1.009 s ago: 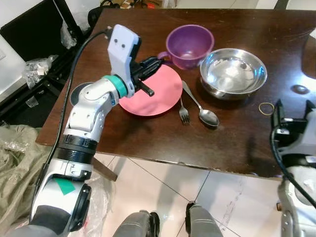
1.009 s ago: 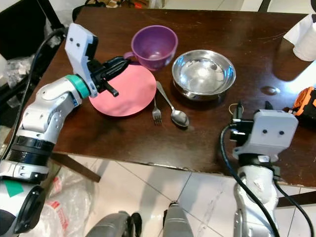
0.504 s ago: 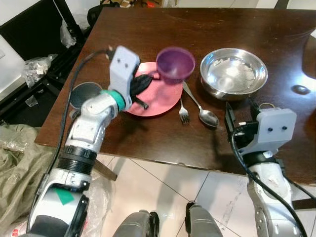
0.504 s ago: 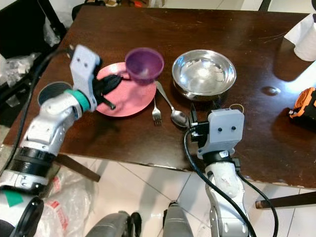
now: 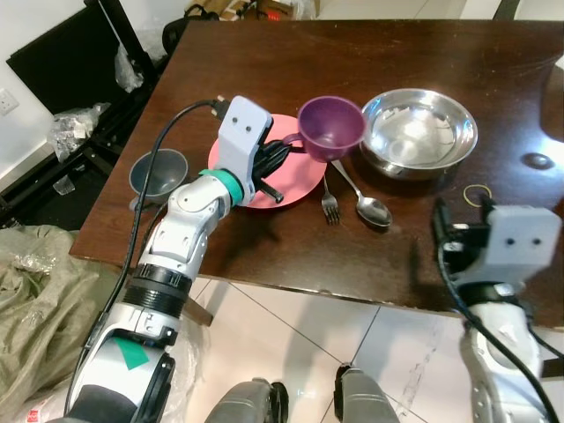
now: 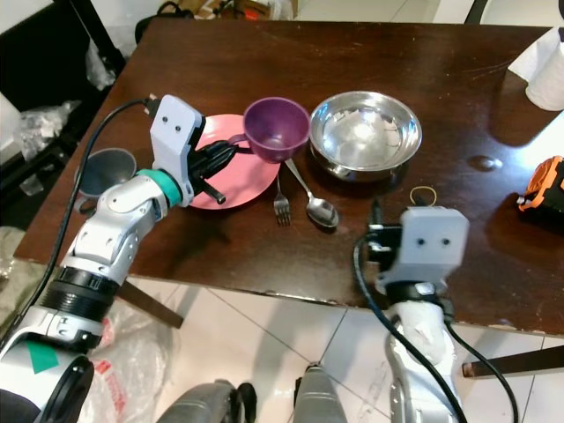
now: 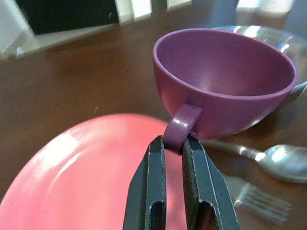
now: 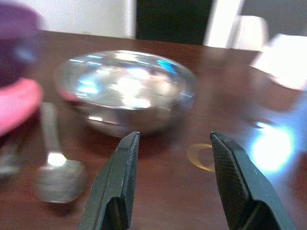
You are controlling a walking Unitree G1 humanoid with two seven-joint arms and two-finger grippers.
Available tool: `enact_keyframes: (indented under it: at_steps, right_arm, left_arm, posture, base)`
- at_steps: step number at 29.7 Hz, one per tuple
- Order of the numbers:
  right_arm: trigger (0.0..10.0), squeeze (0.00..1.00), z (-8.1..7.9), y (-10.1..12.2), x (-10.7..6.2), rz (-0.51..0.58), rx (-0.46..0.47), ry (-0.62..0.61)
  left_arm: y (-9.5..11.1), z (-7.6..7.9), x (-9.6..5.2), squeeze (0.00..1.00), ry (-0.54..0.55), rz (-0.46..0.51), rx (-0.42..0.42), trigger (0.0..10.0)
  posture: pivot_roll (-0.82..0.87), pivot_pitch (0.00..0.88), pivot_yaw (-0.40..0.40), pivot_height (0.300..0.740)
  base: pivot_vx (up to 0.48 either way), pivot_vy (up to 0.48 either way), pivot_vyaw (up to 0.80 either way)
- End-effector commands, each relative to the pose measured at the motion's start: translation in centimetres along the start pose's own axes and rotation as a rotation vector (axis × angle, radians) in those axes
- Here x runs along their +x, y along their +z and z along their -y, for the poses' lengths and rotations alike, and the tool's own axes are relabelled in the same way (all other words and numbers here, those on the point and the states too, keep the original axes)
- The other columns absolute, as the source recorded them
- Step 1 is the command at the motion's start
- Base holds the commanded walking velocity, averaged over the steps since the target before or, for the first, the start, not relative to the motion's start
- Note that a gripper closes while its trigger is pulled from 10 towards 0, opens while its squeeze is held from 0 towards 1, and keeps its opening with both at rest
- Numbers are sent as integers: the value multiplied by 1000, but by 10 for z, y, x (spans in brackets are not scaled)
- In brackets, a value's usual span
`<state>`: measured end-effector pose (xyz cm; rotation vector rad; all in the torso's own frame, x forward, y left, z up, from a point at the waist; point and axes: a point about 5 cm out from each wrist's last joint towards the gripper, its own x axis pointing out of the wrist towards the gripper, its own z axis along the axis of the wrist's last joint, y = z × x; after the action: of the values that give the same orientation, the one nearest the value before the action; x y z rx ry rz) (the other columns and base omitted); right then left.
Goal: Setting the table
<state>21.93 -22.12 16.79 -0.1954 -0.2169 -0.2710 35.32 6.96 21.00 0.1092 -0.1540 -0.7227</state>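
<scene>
Purple cup (image 7: 225,81) hangs above the pink plate (image 5: 291,176), its handle pinched by the left gripper (image 7: 173,143) fingers. Right gripper (image 8: 175,158) fingers stand wide apart, holding nothing, over the counter (image 5: 291,242).

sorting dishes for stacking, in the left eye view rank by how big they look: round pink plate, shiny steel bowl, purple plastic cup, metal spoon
1. Shiny steel bowl and round pink plate look about alike; the left gripper hides part of the plate, so I won't rank them.
2. Purple plastic cup, held by its handle.
3. Metal spoon.
</scene>
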Motion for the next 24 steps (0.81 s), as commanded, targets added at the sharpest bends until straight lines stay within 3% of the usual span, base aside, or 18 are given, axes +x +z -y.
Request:
enact_keyframes:
  at_steps: [1,4,7,11,12,14,15,16,18,20,21,24]
  right_arm:
    - [10000,0,6,2,-3,13,-10,-35]
    - [10000,0,17,-1,-4,-4,-39,-101]
    - [10000,0,47,-4,-8,-26,-101,-266]
    - [10000,0,47,-4,-8,-26,-101,-266]
    - [10000,0,49,-1,-8,-14,-111,-272]
    - [10000,0,49,-1,-8,-14,-111,-272]
    - [10000,0,50,2,-10,-4,-127,-279]
    - [10000,0,50,2,-10,-4,-127,-279]
    - [10000,0,55,4,-16,0,-161,-303]
    - [10000,0,55,4,-16,0,-161,-303]
    - [10000,0,61,6,-20,5,-187,-329]
    - [10000,0,67,10,-23,18,-195,-358]
  left_arm:
    - [2,6,-1,0,-33,26,-20,10000]
    - [10,17,2,0,-80,71,-62,10000]
    - [28,63,24,0,-214,158,-118,10000]
    - [28,63,24,0,-214,158,-118,10000]
    - [27,77,34,0,-230,148,-97,10000]
    - [27,77,34,0,-230,148,-97,10000]
    - [24,97,47,0,-257,130,-88,10000]
    - [24,97,47,0,-257,130,-88,10000]
    - [17,127,59,0,-320,94,-73,10000]
    - [17,127,59,0,-320,94,-73,10000]
    - [12,138,59,0,-352,73,-72,10000]
    - [5,147,57,0,-384,54,-58,10000]
  posture:
    - [-109,50,177,740]
    - [-110,50,175,740]
    - [-111,60,174,740]
    - [-111,60,174,740]
    - [-113,69,180,740]
    - [-113,69,180,740]
    - [-135,79,195,740]
    - [-135,79,195,740]
    - [-141,81,199,740]
    - [-141,81,199,740]
    - [-148,90,207,740]
    - [-155,95,212,740]
  base:
    - [0,0,0]
    - [0,0,0]
    - [0,0,0]
    - [0,0,0]
    - [0,0,0]
    - [0,0,0]
    - [0,0,0]
    - [0,0,0]
    - [0,0,0]
    - [0,0,0]
    - [0,0,0]
    - [0,0,0]
